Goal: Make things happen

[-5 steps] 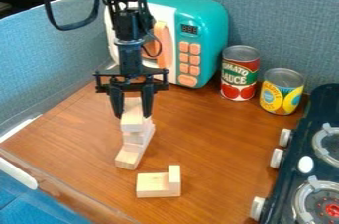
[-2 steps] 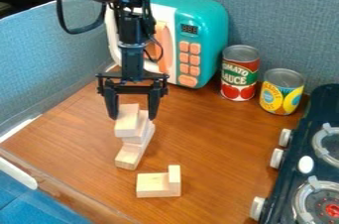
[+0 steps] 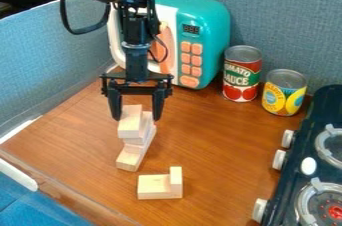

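The gripper [image 3: 137, 116] hangs over the left part of the table, open, its two fingers spread on either side of a pale wooden block [image 3: 129, 128]. That block lies on top of a small stack, set a little to the left of the blocks beneath. A long block [image 3: 128, 159] forms the stack's bottom and points toward the camera. In front and to the right, a flat block [image 3: 153, 186] lies against a small upright block [image 3: 176, 181].
Behind the gripper stands a teal toy microwave [image 3: 214, 35]. To its right are a tomato sauce can [image 3: 242, 74] and a yellow-labelled can [image 3: 284, 93]. A dark toy stove [image 3: 308, 155] lines the right edge of the wooden table [image 3: 220, 140].
The gripper's fingers have spread wider apart. The top block has shifted slightly left and toward the camera, showing more of the blocks behind it. The loose pair in front has not moved.
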`<state>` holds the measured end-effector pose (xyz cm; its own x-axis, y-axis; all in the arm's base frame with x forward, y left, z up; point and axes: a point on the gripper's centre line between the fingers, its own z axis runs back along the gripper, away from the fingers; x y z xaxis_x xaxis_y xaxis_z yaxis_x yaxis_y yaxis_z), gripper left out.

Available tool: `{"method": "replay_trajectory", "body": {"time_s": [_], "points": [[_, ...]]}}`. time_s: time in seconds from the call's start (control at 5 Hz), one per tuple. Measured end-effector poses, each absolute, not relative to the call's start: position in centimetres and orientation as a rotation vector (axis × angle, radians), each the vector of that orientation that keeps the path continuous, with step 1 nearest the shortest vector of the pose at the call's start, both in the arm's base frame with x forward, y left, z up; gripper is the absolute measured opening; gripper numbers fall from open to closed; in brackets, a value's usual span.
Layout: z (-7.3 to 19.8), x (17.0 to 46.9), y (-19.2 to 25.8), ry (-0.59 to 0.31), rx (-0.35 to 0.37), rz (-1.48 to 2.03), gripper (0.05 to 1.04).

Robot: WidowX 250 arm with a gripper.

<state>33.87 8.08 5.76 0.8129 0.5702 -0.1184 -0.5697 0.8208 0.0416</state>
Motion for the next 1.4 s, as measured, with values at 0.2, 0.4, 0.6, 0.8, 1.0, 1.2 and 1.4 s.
{"method": "replay_trajectory", "body": {"time_s": [0.2, 0.4, 0.6, 0.8, 1.0, 1.2, 1.4], "points": [[5.8, 33.9, 8.1, 0.122, 0.004, 0.607, 0.999], [5.7, 34.0, 8.1, 0.12, 0.005, 0.603, 0.999], [5.6, 33.7, 8.1, 0.123, 0.005, 0.605, 0.999], [8.6, 32.4, 8.4, 0.043, 0.048, 0.593, 0.999], [12.4, 30.8, 7.9, -0.093, 0.083, 0.575, 0.999], [13.5, 30.0, 7.7, -0.135, 0.082, 0.576, 0.999], [13.7, 29.2, 8.4, -0.134, 0.109, 0.537, 0.999]]}}
